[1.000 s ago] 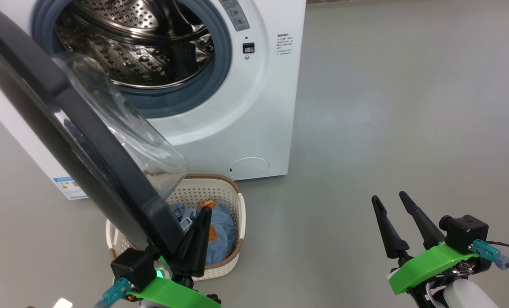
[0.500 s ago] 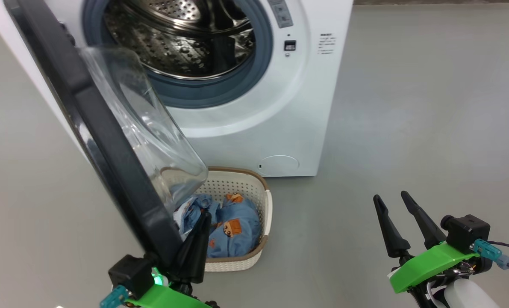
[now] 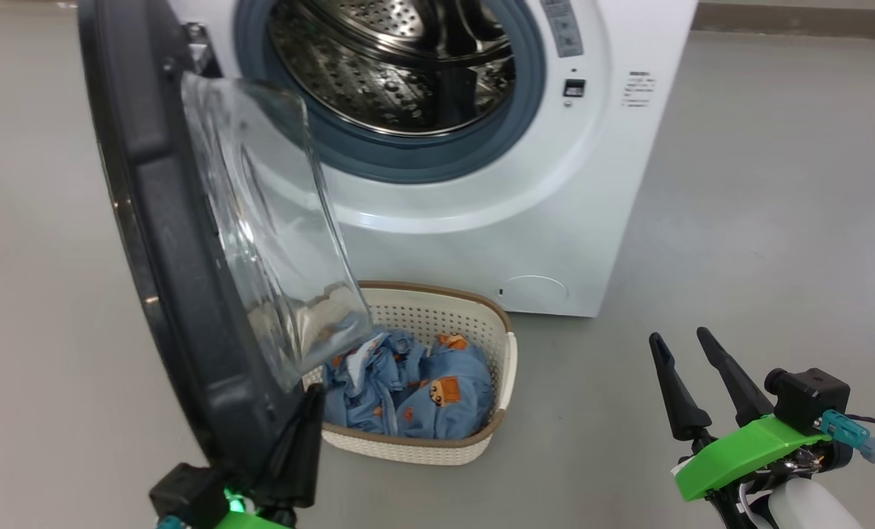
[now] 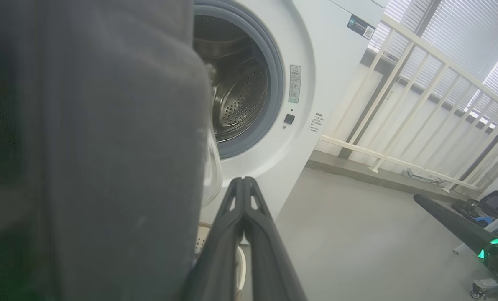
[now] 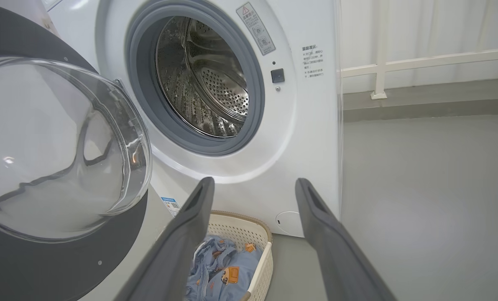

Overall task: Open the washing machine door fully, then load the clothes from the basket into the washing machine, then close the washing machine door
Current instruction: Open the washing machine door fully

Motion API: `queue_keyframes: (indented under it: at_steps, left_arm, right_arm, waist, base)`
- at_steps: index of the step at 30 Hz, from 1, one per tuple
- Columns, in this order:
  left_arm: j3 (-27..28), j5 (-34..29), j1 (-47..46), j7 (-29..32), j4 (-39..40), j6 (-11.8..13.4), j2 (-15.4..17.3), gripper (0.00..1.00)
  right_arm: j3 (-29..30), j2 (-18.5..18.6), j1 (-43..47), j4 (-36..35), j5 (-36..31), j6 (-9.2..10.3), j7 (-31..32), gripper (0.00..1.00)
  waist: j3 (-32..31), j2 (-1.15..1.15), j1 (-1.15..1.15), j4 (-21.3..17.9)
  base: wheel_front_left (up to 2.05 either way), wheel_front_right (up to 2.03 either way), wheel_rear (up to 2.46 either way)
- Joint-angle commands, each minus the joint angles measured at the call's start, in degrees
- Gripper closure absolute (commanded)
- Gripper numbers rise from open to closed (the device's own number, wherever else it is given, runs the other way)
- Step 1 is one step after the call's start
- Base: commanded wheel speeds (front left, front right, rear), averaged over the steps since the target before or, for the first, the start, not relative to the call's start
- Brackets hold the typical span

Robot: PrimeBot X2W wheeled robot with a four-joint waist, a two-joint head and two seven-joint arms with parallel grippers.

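Head view: the washer [image 3: 481, 242] stands on the floor [image 3: 760, 220] with its door [image 3: 165, 294] swung out to the left. The basket [image 3: 509, 353] sits before it, partly under the door glass, and the clothes [image 3: 422, 389] lie inside. The left hand [image 3: 311, 400], fingers together, lies close against the door's lower edge. The right hand [image 3: 678, 336], fingers apart and holding nothing, is well apart from the basket. The print [image 3: 639, 88] right of the opening is too small to read.

Left wrist view: the door is a dark blur at the left. A black label [image 4: 361, 27] with a square code shows at the washer's top, and a white railing [image 4: 420, 83] behind.

Right wrist view: a grey label [image 5: 255, 29] carries a red warning triangle. Small Chinese lines beside it are unreadable. A blue sticker [image 5: 172, 205] sits low on the washer.
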State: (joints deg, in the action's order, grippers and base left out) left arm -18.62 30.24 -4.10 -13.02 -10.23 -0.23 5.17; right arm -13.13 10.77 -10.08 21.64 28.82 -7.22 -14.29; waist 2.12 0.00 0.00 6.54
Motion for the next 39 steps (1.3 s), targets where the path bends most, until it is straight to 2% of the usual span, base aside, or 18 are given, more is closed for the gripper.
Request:
queue_keyframes:
  at_steps: [1,7,18,28,39]
  left_arm:
    - [4.73,0.99,-1.59,0.08,1.14,1.72,2.54,1.0]
    - [6.99,1.7,-1.53,1.3,1.22,3.36,4.53,1.0]
    - [11.38,2.82,-2.61,5.12,0.05,6.63,9.01,1.0]
    - [14.92,4.54,-6.72,7.7,-4.44,6.83,13.42,1.0]
    - [15.44,3.67,-15.51,10.75,-16.49,5.42,19.54,1.0]
  right_arm:
    - [-1.07,0.15,-0.87,-1.18,0.23,-0.26,-0.71,0.0]
    - [-0.98,-0.05,-0.6,-1.26,0.29,-0.26,-0.71,0.0]
    - [-0.58,-0.56,-0.59,-1.47,0.25,-0.26,-0.71,0.0]
    - [-0.37,-1.22,-1.16,-1.35,0.1,-0.26,-0.71,0.0]
    - [0.2,-1.64,-2.4,-1.38,-0.15,-0.26,-0.71,0.0]
  waist:
    - [-0.48,0.0,0.0,1.59]
    - [-0.81,0.0,0.0,4.8]
    - [-0.4,0.0,0.0,8.36]
    - [0.41,0.0,0.0,10.13]
    - [2.06,0.0,0.0,11.61]
  base:
    - [0.0,0.0,0.0]
    - [0.0,0.0,0.0]
    - [0.0,0.0,0.0]
    - [0.0,0.0,0.0]
    - [0.0,0.0,0.0]
